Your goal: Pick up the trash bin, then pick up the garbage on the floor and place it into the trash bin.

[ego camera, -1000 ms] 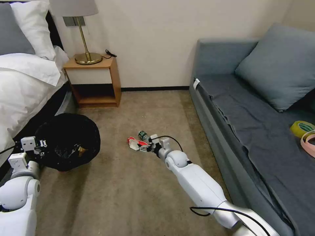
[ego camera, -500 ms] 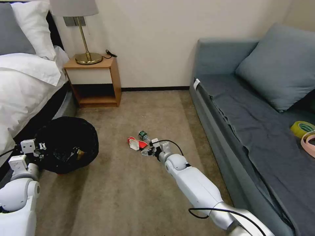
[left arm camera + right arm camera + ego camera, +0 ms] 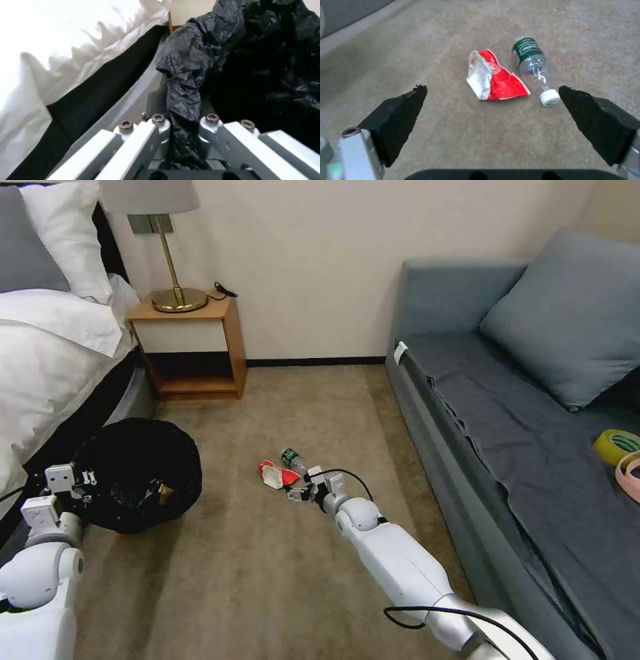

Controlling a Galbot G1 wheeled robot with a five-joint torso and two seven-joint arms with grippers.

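Observation:
The trash bin (image 3: 137,473), lined with a crinkly black bag (image 3: 253,62), hangs tilted just above the carpet beside the bed. My left gripper (image 3: 81,481) is shut on its near rim, the bag pinched between the fingers (image 3: 156,100). A brownish scrap (image 3: 165,490) lies inside the bin. The garbage lies mid-floor: a crushed red-and-white pack (image 3: 272,474) (image 3: 496,82) and, right beside it, a clear green-labelled bottle (image 3: 292,459) (image 3: 531,63). My right gripper (image 3: 298,493) (image 3: 491,88) hovers open just short of both, with nothing between its black pads (image 3: 398,117).
A bed (image 3: 47,360) with white sheets runs along the left, and a wooden nightstand (image 3: 193,343) with a brass lamp stands at the back wall. A grey sofa (image 3: 507,413) flanks the right, with tape rolls (image 3: 617,447) on its seat. Bare carpet lies between.
My right gripper has drawn back a little from the red-and-white pack toward me. The bin in my left gripper has sunk slightly.

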